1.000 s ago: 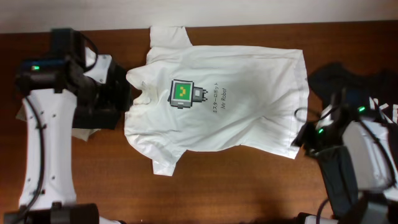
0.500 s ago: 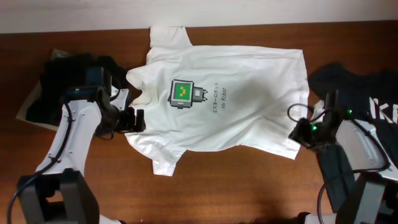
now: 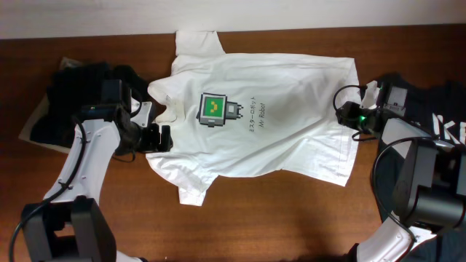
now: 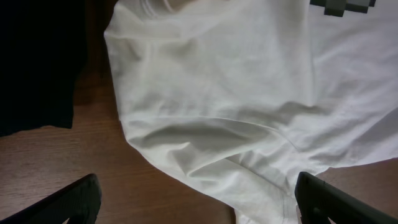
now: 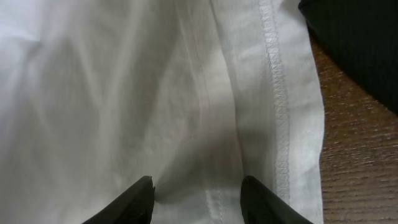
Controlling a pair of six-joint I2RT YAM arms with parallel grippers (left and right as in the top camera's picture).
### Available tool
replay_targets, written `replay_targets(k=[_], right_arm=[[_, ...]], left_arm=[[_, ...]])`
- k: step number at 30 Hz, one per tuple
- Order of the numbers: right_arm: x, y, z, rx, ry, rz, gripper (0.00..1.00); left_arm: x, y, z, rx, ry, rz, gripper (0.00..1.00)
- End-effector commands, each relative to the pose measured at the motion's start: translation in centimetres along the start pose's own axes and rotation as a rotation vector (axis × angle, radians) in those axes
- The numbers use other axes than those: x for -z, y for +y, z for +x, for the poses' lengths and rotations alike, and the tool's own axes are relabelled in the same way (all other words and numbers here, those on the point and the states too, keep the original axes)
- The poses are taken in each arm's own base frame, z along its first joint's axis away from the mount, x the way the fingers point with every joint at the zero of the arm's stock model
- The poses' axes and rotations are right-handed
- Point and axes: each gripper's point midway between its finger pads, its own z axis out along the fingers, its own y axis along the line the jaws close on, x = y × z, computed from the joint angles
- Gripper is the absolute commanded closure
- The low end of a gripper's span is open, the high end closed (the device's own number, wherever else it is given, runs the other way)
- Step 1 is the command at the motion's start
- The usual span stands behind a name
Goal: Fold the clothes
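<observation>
Brown worktop (image 3: 277,218), white shirt (image 3: 291,138) spread flat at its centre, print up. Since 0.5 s ago the right fingers (image 5: 261,200) moved along the hem toward its far corner; left fingers (image 4: 78,199) unchanged. Both pairs spread apart, holding nothing: left wide over the sleeve area, right narrower over the hem.

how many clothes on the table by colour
white short-sleeved cotton T-shirt with a pixel robot print: 1
black soft garment heaps: 2, one at the left edge, one at the right edge
total: 3
</observation>
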Motion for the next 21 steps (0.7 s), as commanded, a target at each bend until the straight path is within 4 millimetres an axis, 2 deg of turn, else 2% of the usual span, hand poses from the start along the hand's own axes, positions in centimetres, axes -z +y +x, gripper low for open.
replay_targets(k=[1,3,7,10,13,14,16,17,19,21], right_arm=[[-0.1,-0.9,-0.3,0.004,-0.007,0.046,0.50],[0.2,-0.2,-0.4,-0.010,-0.004,-0.047,0.50],[0.2,-0.5,-0.3,-0.006,-0.001,-0.027,0.50],[0.0,0.9,0.2,0.002,0.018,-0.086,0.51],[0.2,1.7,0.2,0.005,0.021,-0.124,0.64],[0.7,1.3,-0.3,-0.001,0.006,-0.119,0.68],[2.4,0.4,-1.8,-0.019,-0.031,-0.103,0.82],[3.0,0.4,-2.2,-0.023,-0.038,-0.102,0.85],[5.4,1.5,-3.7,-0.024,-0.044,-0.125,0.96],[7.9,3.5,-5.4,-0.009,-0.061,-0.172,0.96]], left_arm=[[-0.3,-0.1,0.0,0.010,0.003,0.015,0.01],[-0.3,-0.1,0.1,0.010,0.007,0.015,0.01],[-0.3,-0.1,-0.1,0.009,0.000,0.014,0.01],[-0.3,-0.1,-0.2,0.008,-0.005,0.014,0.01],[-0.3,-0.1,-0.3,0.007,-0.008,0.014,0.01],[-0.3,-0.1,-0.3,0.007,-0.009,0.014,0.01],[-0.3,-0.1,-0.4,0.006,-0.011,0.014,0.01],[-0.3,-0.1,-0.4,0.006,-0.012,0.014,0.01],[-0.3,-0.1,-0.5,0.005,-0.018,0.014,0.01],[-0.3,-0.1,-0.7,0.003,-0.024,0.014,0.01]])
